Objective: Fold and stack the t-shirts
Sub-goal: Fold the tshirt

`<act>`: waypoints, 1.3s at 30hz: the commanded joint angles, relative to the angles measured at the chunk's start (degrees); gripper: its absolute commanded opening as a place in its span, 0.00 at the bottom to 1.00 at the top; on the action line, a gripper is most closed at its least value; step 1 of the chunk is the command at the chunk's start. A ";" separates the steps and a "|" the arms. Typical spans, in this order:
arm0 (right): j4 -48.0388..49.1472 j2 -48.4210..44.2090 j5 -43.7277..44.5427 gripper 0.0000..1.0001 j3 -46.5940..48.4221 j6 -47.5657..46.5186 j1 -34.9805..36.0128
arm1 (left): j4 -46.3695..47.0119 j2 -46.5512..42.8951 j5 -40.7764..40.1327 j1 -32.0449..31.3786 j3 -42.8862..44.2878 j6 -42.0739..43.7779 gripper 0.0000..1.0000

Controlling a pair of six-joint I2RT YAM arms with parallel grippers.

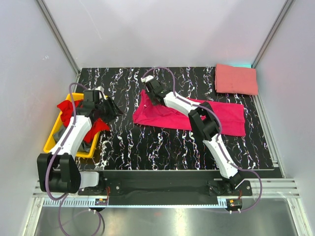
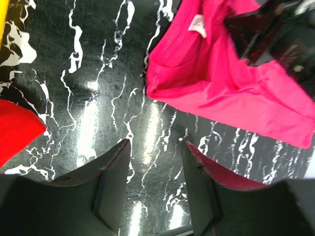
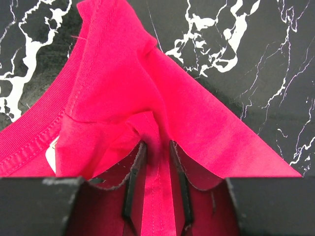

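Note:
A magenta t-shirt (image 1: 224, 117) lies spread across the middle of the table, its collar end (image 2: 197, 73) toward the left. My right gripper (image 1: 150, 92) is at that collar end, part open around a raised fold of the magenta t-shirt (image 3: 118, 88) near the neckline; the cloth bunches between the fingertips (image 3: 138, 150). My left gripper (image 2: 155, 145) hangs open over bare table, nothing between its fingers, just right of the bin. A red t-shirt (image 1: 66, 107) drapes over the bin, with grey cloth (image 1: 86, 143) under it. A folded salmon t-shirt (image 1: 236, 79) rests at the back right.
The yellow bin (image 1: 50, 138) sits at the table's left edge beside the left arm. White walls and metal frame posts close in the table on three sides. The black marbled tabletop (image 1: 147, 142) shows between the bin and the magenta shirt.

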 commanded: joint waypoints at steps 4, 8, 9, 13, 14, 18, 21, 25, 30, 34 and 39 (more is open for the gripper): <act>3.58 -4.40 0.85 0.31 1.08 0.50 0.48 | -2.56 7.94 -4.25 -4.46 5.17 2.88 0.48; 3.67 -5.02 -1.25 0.19 0.46 0.24 0.57 | -0.72 12.34 -4.42 -6.57 6.58 1.21 0.46; 3.76 -5.02 -2.04 0.21 0.37 0.24 0.57 | -0.28 13.40 -5.47 -7.44 7.37 0.60 0.46; 4.28 -5.54 -2.22 0.32 -0.68 0.15 0.57 | 0.34 20.85 -7.06 -8.42 10.88 -1.25 0.45; 4.63 -5.55 -2.22 0.32 -1.03 0.06 0.57 | 0.34 21.92 -7.41 -8.59 11.50 -1.86 0.45; 6.22 -5.99 -2.13 0.17 -2.53 -0.81 0.57 | 0.16 26.32 -10.74 -9.30 15.19 -2.49 0.45; 6.92 -6.16 -2.13 0.04 -2.97 -1.34 0.48 | -0.98 29.30 -14.09 -9.47 17.21 -2.40 0.45; 7.54 -6.42 -2.75 0.00 -2.70 -1.61 0.48 | -1.16 31.42 -14.71 -9.47 18.36 -2.75 0.45; 7.89 -7.48 -2.31 0.00 -2.96 -1.70 0.57 | -0.72 34.14 -14.53 -9.91 19.94 -2.84 0.45; 9.11 -9.41 -0.73 0.00 -5.15 -1.26 0.40 | -0.55 35.99 -13.75 -10.00 20.65 -3.10 0.44; 9.12 -11.34 0.24 0.00 -6.31 -0.12 -0.48 | -0.28 37.13 -13.48 -10.53 21.17 -3.19 0.40</act>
